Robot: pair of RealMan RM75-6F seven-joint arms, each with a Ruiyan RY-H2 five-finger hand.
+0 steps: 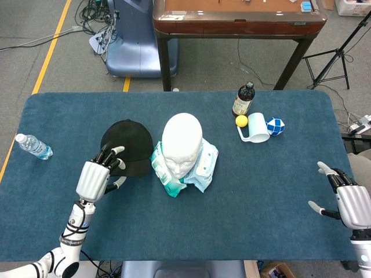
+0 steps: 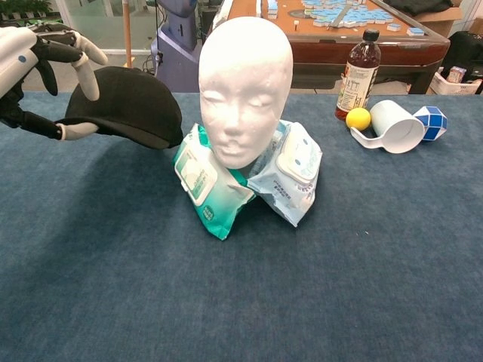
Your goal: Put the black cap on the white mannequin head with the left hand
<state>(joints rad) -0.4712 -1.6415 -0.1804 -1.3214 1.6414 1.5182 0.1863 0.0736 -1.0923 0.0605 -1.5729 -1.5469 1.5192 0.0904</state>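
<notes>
Carpet-like blue cloth covers the long table (image 1: 249, 202), and nearest the robot, at the right edge, the silver right hand (image 1: 349, 202) hangs with its fingers spread and nothing in them.

At about 8 o'clock from the table's middle, the silver left hand (image 1: 97, 176) pinches the brim of the black fabric baseball cap (image 1: 127, 147): in the chest view the thumb lies under the brim and the other fingers (image 2: 84, 66) curl over its top. The cap is lifted off the cloth, its crown tilted, lying just beyond the hand at its 1 o'clock and reaching toward the mannequin, its far edge close beside the wipes.

At the table's centre stands the white foam mannequin head (image 1: 182, 143), upright and bare, propped on two soft packs of wet wipes (image 2: 249, 177), one green-and-white, one pale blue. From the head the cap sits at 9 o'clock, level with its lower face in the chest view.

Well apart at the left edge, at 9 o'clock, a clear plastic water bottle (image 1: 33, 146) stands upright.

Farther back, at 2 o'clock from the head, a white mug (image 1: 257, 127) lies tipped over, a small yellow ball (image 1: 241, 121) just beside it, a blue-and-white faceted ball (image 1: 276, 125) on its other side, and a dark glass bottle (image 1: 243, 99) standing upright behind them.
</notes>
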